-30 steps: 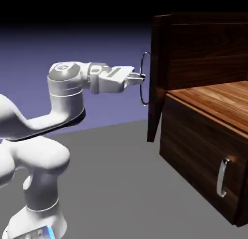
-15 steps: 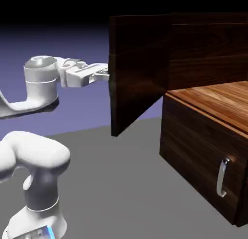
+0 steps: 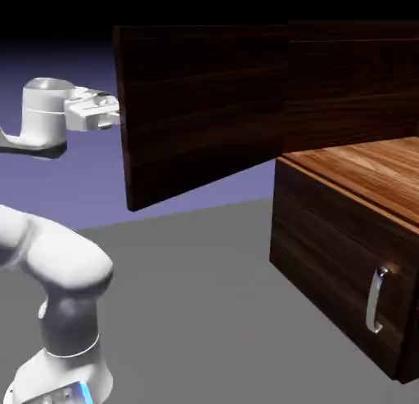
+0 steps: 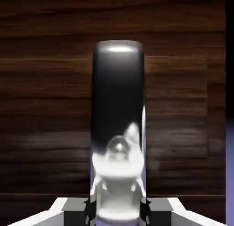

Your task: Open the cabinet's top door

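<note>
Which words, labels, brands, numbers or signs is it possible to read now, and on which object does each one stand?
There is no readable text in either view: none on the top door, its handle, the lower panel or the robot arm.

Ext. view: top door (image 3: 204,108) L of cabinet (image 3: 348,255), arm (image 3: 45,116) at door's far L edge; lower handle (image 3: 376,300) on cabinet front.

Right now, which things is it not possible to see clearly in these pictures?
- Handle, exterior view: hidden behind the open top door.
- Fingertips, exterior view: hidden by the door's edge.
- Handle's lower end, hand view: cut off by the bottom edge.
</note>
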### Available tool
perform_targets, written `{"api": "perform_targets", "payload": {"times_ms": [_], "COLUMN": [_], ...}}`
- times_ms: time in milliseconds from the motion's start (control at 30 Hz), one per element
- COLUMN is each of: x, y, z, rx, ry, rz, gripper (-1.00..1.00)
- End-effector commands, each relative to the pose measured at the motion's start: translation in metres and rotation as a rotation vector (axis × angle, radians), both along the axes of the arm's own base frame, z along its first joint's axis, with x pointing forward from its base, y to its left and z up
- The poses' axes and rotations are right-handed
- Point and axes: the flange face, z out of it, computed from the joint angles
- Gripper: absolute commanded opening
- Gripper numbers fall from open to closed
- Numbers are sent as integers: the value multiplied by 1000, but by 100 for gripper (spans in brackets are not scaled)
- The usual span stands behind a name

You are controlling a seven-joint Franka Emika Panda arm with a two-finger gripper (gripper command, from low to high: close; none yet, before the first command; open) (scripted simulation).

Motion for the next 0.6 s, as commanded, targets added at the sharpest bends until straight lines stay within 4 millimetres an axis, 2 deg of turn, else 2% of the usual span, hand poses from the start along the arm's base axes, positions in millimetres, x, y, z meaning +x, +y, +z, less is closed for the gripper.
{"api": "perform_targets", "payload": {"times_ms": [0,267,567], "x": [-1,-1,6], "y": [10,78,126], "z": [0,0,-1], "rx": [0,0,0], "ry": [0,0,5], "rz": [-21,-157,-255], "gripper": [-100,-100,-100]}}
